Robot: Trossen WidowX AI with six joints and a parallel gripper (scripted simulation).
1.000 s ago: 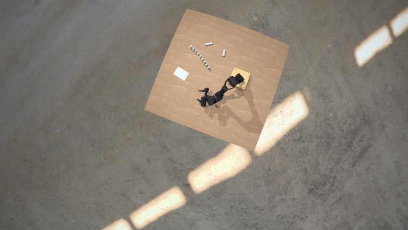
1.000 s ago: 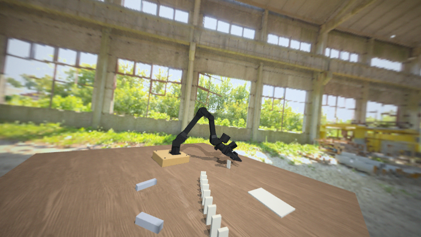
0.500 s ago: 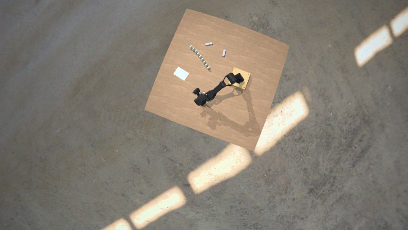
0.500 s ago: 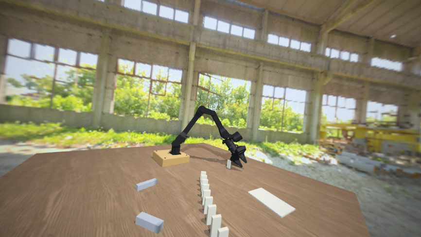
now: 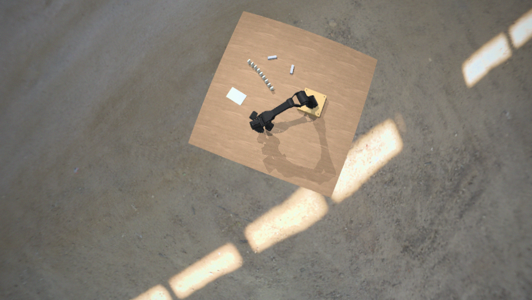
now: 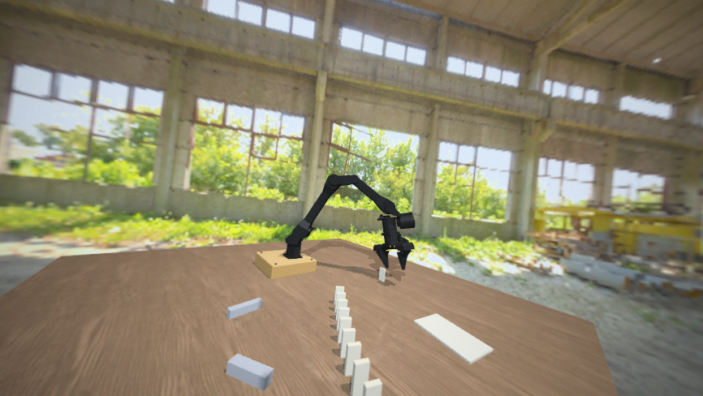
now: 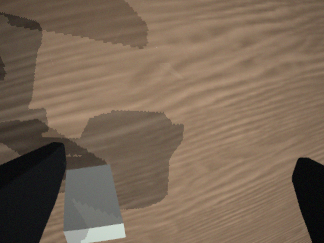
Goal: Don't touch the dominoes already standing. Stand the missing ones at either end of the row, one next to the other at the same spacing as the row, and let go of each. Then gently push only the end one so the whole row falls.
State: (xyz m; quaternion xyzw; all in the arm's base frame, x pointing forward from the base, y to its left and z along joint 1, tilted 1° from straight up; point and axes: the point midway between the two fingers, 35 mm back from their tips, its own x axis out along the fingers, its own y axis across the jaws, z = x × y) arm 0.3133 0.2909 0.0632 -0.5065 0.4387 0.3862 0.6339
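Observation:
A row of several white dominoes (image 5: 260, 74) (image 6: 347, 336) stands on the wooden table (image 5: 327, 74) (image 6: 122, 314). One more white domino (image 6: 381, 274) (image 7: 92, 199) stands alone, well past the row's far end and off its line. My gripper (image 5: 257, 121) (image 6: 392, 263) (image 7: 186, 164) is open and empty. It hangs a little above this lone domino, which shows beside the left finger in the wrist view. Two blue-grey blocks lie flat to the side of the row, one (image 5: 271, 57) (image 6: 249, 371) nearer the row's other end and one (image 5: 292, 69) (image 6: 243, 307) closer to the arm.
A flat white sheet (image 5: 236, 95) (image 6: 452, 337) lies on the other side of the row. The arm's tan base block (image 5: 316, 100) (image 6: 285, 264) stands near the table's middle. The table edges drop to a dirt floor.

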